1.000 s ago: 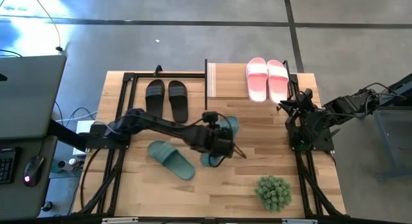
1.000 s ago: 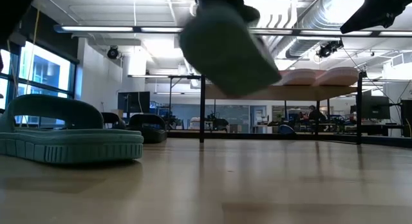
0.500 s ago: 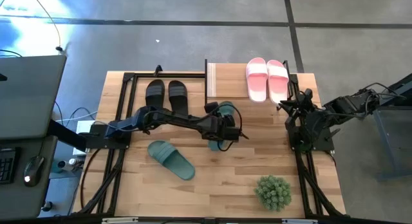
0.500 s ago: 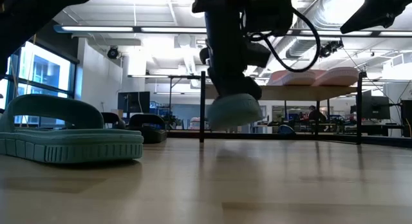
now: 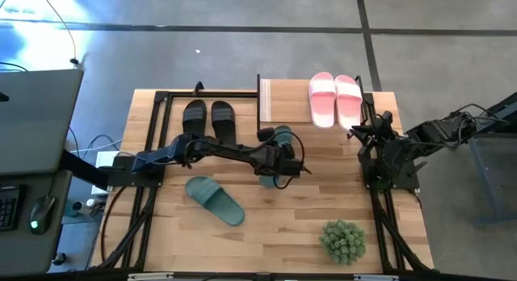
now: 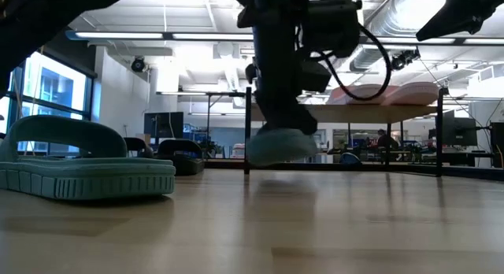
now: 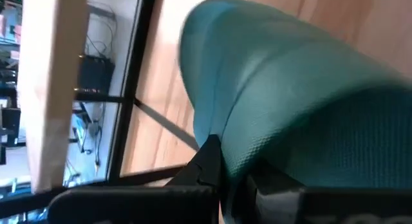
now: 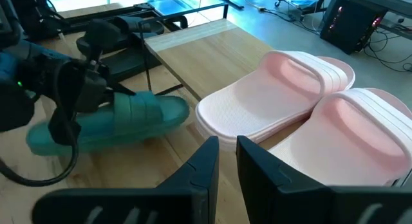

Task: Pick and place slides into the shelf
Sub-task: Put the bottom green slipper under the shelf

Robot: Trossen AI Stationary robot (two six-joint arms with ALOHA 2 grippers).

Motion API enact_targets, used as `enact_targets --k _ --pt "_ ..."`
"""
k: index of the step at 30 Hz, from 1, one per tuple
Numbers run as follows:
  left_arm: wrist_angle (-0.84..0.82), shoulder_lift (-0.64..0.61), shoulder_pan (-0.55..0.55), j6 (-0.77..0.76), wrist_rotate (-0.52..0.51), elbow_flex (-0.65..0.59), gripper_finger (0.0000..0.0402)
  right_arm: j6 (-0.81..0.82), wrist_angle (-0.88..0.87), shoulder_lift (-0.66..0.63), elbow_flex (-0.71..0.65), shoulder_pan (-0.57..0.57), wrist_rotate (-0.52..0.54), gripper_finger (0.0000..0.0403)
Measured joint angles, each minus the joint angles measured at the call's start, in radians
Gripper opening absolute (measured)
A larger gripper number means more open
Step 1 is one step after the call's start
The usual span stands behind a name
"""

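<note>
1. One green slide [image 5: 277, 148] is in my left fingers [image 5: 280, 158], which are clamped on it, and I judge the step in hand to be carrying it in under the shelf [image 5: 284, 101]. The low view shows it hanging just above the bench [image 5: 323, 202], level with the gap beneath the shelf board.
2. Its mate, the other green slide [image 5: 215, 199], lies flat on the bench nearer the front, well apart from me. The black slides [image 5: 209, 123] sit side by side to the left of the shelf, and the pink slides [image 5: 336, 99] rest on top of the shelf board.
3. My left arm reaches long and low across the bench from its base on the left, the wrist turned towards the shelf's front edge. The slide's toe points at the opening.
4. Next, I think, I must push forward and keep the slide low enough to clear the board and the black frame post, then release.
5. My right fingers [image 8: 225, 161] wait near the shelf's right end, beside the pink slides, standing slightly apart and holding nothing.
</note>
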Motion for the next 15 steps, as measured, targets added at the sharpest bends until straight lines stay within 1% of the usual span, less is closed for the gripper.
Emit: enact_targets --k 6,9,15 --pt "0.015 0.032 0.014 0.002 -0.005 0.001 0.0000 0.000 0.000 0.000 0.000 0.000 0.000 0.0048" --pt "-0.017 0.033 0.022 -0.002 -0.003 0.001 0.0000 0.000 0.000 0.000 0.000 0.000 0.000 0.0048" --pt "-0.025 0.045 0.043 -0.019 -0.015 0.001 0.0000 0.000 0.000 0.000 0.000 0.000 0.000 0.0048"
